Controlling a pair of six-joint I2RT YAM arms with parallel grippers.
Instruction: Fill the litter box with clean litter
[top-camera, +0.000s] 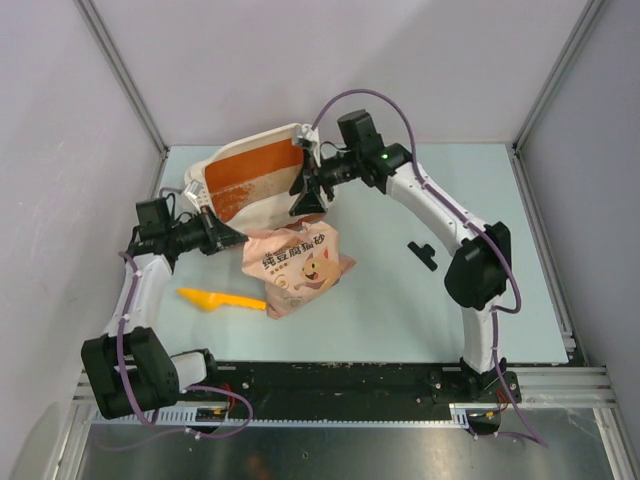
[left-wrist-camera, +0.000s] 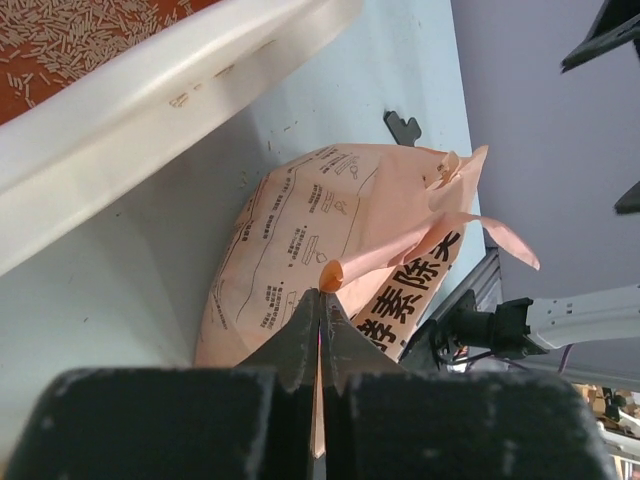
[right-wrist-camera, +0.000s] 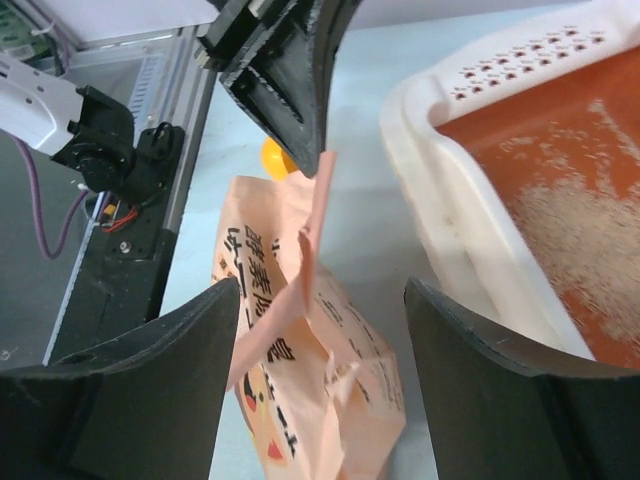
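The litter box (top-camera: 222, 172), cream outside and orange inside, sits at the back left; a thin layer of pale litter (right-wrist-camera: 590, 240) lies on its floor. The pink-beige litter bag (top-camera: 297, 262) stands in front of it. My left gripper (top-camera: 232, 238) is shut on a thin corner flap of the bag (left-wrist-camera: 330, 230), beside the box's white rim (left-wrist-camera: 150, 110). My right gripper (top-camera: 305, 195) is open above the bag's top; in the right wrist view a torn strip of the bag (right-wrist-camera: 310, 380) hangs between its spread fingers (right-wrist-camera: 150, 390), not clamped.
A yellow-orange scoop (top-camera: 220, 299) lies on the table left of the bag, near the front. A small black part (top-camera: 423, 254) lies right of centre. Grey walls close off the table on three sides.
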